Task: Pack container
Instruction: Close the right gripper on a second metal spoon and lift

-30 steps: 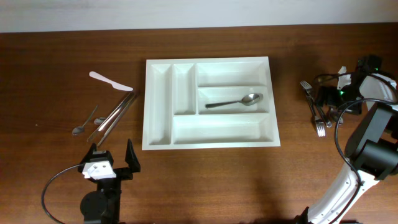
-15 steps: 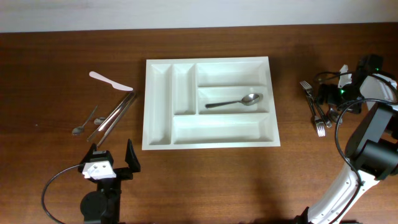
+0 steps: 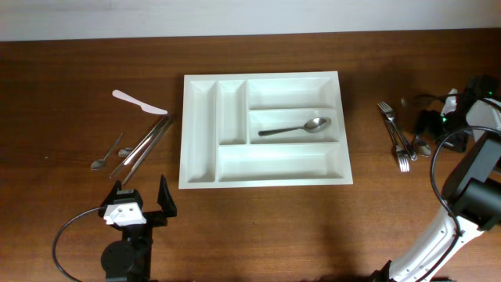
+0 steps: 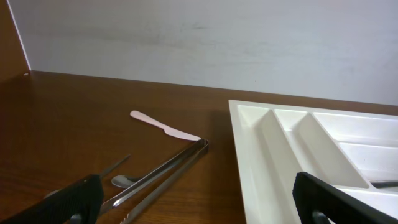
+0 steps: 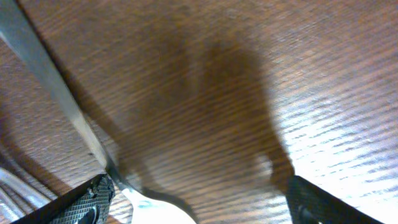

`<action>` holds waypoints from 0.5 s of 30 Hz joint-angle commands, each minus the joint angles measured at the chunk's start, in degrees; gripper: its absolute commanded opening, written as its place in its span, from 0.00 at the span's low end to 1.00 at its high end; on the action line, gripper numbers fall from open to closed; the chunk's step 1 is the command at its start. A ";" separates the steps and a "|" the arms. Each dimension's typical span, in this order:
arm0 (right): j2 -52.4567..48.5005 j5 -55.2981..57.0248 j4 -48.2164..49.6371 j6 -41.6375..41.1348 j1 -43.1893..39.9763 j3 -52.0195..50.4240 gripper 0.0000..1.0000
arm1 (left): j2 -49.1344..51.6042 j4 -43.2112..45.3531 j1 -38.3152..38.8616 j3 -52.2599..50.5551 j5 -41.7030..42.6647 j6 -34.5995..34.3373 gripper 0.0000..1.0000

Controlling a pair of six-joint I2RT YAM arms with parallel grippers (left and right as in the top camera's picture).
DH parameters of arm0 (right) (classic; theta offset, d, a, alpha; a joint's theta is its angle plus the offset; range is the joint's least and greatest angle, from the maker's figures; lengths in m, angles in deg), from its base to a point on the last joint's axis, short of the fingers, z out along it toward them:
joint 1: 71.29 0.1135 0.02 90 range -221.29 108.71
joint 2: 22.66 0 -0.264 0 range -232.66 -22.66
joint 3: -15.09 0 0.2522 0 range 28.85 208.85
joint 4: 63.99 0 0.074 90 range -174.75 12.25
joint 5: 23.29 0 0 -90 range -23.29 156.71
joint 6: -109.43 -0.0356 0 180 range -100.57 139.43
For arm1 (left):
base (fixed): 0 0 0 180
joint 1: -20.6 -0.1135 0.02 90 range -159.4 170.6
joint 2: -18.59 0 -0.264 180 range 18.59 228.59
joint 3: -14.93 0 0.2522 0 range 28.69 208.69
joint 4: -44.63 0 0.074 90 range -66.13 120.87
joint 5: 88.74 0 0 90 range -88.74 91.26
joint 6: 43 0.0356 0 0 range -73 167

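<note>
The white container [image 3: 263, 77] lies mid-table, with one metal spoon [image 3: 296, 128] in its middle wide compartment. My left gripper [image 3: 141, 205] is open and empty near the front edge, left of the container. In the left wrist view, its fingers [image 4: 199, 202] frame the container's corner [image 4: 261, 162] and metal tongs [image 4: 161, 177]. My right gripper [image 3: 429, 124] is at the far right, beside forks [image 3: 394, 135]. In the right wrist view it is open [image 5: 202, 208], low over the wood, with a spoon's bowl [image 5: 152, 211] between its fingers.
Left of the container lie a white plastic knife [image 3: 138, 103], the tongs [image 3: 145, 146] and small spoons [image 3: 106, 155]. The knife [image 4: 163, 126] also shows in the left wrist view. The right arm's base and cable stand at the right front.
My right gripper has shifted a little to the right, away from the forks. The left arm and the container have not moved.
</note>
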 commanded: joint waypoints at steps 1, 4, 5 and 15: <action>-2.58 0.24 -1.07 -1.31 -0.35 -0.50 0.88 | -0.33 0.00 -0.28 -0.31 0.66 -0.28 0.99; -2.58 -1.05 -1.51 -1.29 0.07 -0.50 0.86 | -0.33 0.00 -0.28 -0.31 0.66 -0.28 0.99; -2.58 -1.05 -1.70 -1.29 0.26 -0.50 0.85 | -0.33 0.00 -0.28 -0.31 0.66 -0.28 0.99; -2.60 -1.05 -1.27 -1.29 4.07 -3.04 0.61 | -0.33 0.00 -0.28 -0.31 0.66 -0.28 0.99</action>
